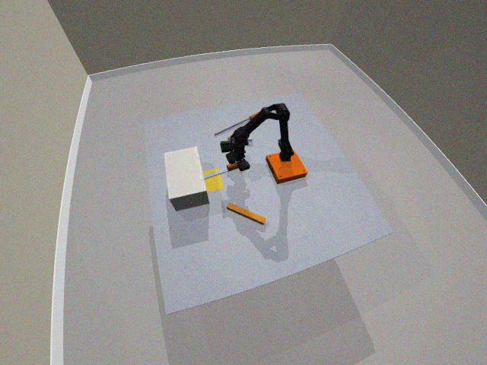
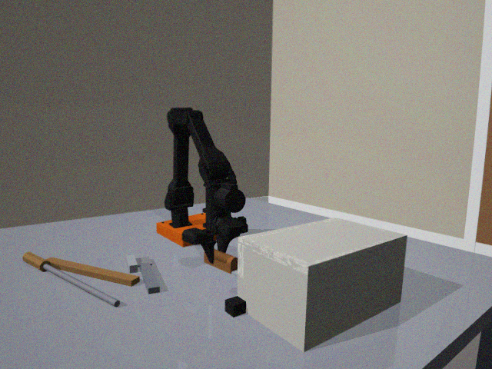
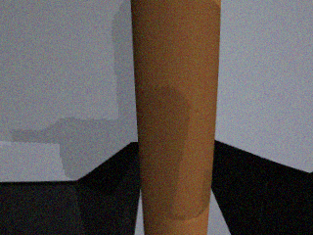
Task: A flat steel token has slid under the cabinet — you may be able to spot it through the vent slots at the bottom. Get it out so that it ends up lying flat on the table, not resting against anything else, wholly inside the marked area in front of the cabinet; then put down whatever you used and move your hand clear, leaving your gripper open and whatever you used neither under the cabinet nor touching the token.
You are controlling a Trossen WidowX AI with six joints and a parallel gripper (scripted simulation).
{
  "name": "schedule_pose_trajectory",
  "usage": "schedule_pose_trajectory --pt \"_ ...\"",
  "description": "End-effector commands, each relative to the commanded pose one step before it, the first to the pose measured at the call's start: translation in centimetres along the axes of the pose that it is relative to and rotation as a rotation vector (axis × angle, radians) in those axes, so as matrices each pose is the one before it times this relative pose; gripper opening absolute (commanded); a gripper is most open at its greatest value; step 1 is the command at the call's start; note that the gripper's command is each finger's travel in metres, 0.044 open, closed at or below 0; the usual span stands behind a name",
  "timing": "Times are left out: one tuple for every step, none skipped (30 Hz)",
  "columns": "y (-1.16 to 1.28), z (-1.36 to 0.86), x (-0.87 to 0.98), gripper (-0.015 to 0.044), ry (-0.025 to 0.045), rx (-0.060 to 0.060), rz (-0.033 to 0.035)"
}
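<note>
My gripper is shut on the brown wooden handle of a thin-rod tool, low in front of the cabinet. The tool's thin grey rod runs from the handle to the front of the white cabinet; its far end is hidden by or under the cabinet. The yellow marked area lies against the cabinet's front, with the rod passing over it. The steel token is not visible in any view, and the vent slots are not seen.
A grey rod with a wooden handle, a wooden bar and a grey metal piece lie to one side. An orange bar lies on the other side. A black cube sits by the cabinet's front corner.
</note>
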State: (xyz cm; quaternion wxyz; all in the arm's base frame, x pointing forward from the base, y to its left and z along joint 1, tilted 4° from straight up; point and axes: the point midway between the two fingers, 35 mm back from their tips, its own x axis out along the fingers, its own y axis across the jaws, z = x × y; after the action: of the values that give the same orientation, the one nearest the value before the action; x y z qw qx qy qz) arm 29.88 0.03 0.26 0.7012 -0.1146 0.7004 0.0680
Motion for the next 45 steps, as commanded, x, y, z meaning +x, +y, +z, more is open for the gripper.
schedule_pose_trajectory --pt "0.012 -0.751 0.073 0.0 0.00361 -0.0031 0.00008" --pt "-0.005 -0.114 0.002 0.0 0.0001 0.0 -0.00001" --pt "-0.005 -0.114 0.002 0.0 0.0001 0.0 -0.00001" --pt "-0.005 -0.114 0.002 0.0 0.0001 0.0 -0.00001" --pt "-0.004 -0.115 0.002 0.0 0.0001 0.0 -0.00001" --pt "-0.005 -0.122 0.002 0.0 0.0001 0.0 -0.00001" --pt "-0.005 -0.122 0.002 0.0 0.00011 0.0 -0.00001" --pt "-0.005 -0.121 0.002 0.0 0.0001 0.0 -0.00001" --pt "-0.005 -0.122 0.002 0.0 0.0001 0.0 -0.00001" --pt "-0.005 -0.121 0.002 0.0 0.0001 0.0 -0.00001" --pt "-0.005 -0.121 0.002 0.0 0.0001 0.0 -0.00001" --pt "-0.005 -0.121 0.002 0.0 0.0001 0.0 -0.00001" --pt "-0.005 -0.121 0.002 0.0 0.0001 0.0 -0.00001" --pt "-0.005 -0.121 0.001 0.0 0.0001 0.0 -0.00001" --pt "-0.005 -0.121 0.001 0.0 0.0001 0.0 -0.00001" --pt "-0.005 -0.121 0.002 0.0 0.0001 0.0 -0.00001" --pt "-0.005 -0.121 0.002 0.0 0.0001 0.0 -0.00001" --pt "-0.005 -0.121 0.001 0.0 0.0001 0.0 -0.00001" --pt "-0.005 -0.121 0.001 0.0 0.0001 0.0 -0.00001" --pt "-0.005 -0.121 0.001 0.0 0.0001 0.0 -0.00001" --pt "-0.005 -0.121 0.001 0.0 0.0001 0.0 -0.00001" --pt "-0.005 -0.121 0.001 0.0 0.0001 0.0 -0.00001" --pt "-0.005 -0.121 0.001 0.0 0.0001 0.0 -0.00001" --pt "-0.005 -0.121 0.001 0.0 0.0001 0.0 -0.00001" --pt "-0.005 -0.121 0.001 0.0 0.0001 0.0 -0.00001" --pt "-0.005 -0.121 0.001 0.0 0.0001 0.0 -0.00001" --pt "-0.005 -0.129 0.001 0.0 0.00011 0.0 -0.00001" --pt "-0.005 -0.129 0.002 0.0 0.00011 0.0 -0.00001" --pt "-0.005 -0.129 0.001 0.0 0.00011 0.0 -0.00001" --pt "-0.005 -0.129 0.001 0.0 0.00011 0.0 -0.00001" --pt "-0.005 -0.129 0.001 0.0 0.00011 0.0 -0.00001" --pt "-0.005 -0.129 0.001 0.0 0.00011 0.0 -0.00001" --pt "-0.005 -0.128 0.001 0.0 0.00011 0.0 -0.00001" --pt "-0.005 -0.129 0.001 0.0 0.00011 0.0 -0.00001" --pt "-0.005 -0.128 0.001 0.0 0.00011 0.0 -0.00001" --pt "-0.005 -0.129 0.001 0.0 0.00011 0.0 -0.00001" --pt "-0.005 -0.128 0.001 0.0 0.00011 0.0 -0.00001" --pt "-0.005 -0.13 0.002 0.0 0.00011 0.0 -0.00001" --pt "-0.004 -0.13 0.002 0.0 0.00011 0.0 -0.00001" --pt "-0.004 -0.13 0.003 0.0 0.00011 0.0 -0.00001" --pt "-0.003 -0.13 0.003 0.0 0.00011 0.0 -0.00001" --pt "-0.004 -0.13 0.004 0.0 0.00011 0.0 -0.00001" --pt "-0.004 -0.13 0.004 0.0 0.00011 0.0 -0.00001" --pt "-0.003 -0.13 0.005 0.0 0.00011 0.0 -0.00001" --pt "-0.003 -0.13 0.005 0.0 0.00011 0.0 -0.00001"
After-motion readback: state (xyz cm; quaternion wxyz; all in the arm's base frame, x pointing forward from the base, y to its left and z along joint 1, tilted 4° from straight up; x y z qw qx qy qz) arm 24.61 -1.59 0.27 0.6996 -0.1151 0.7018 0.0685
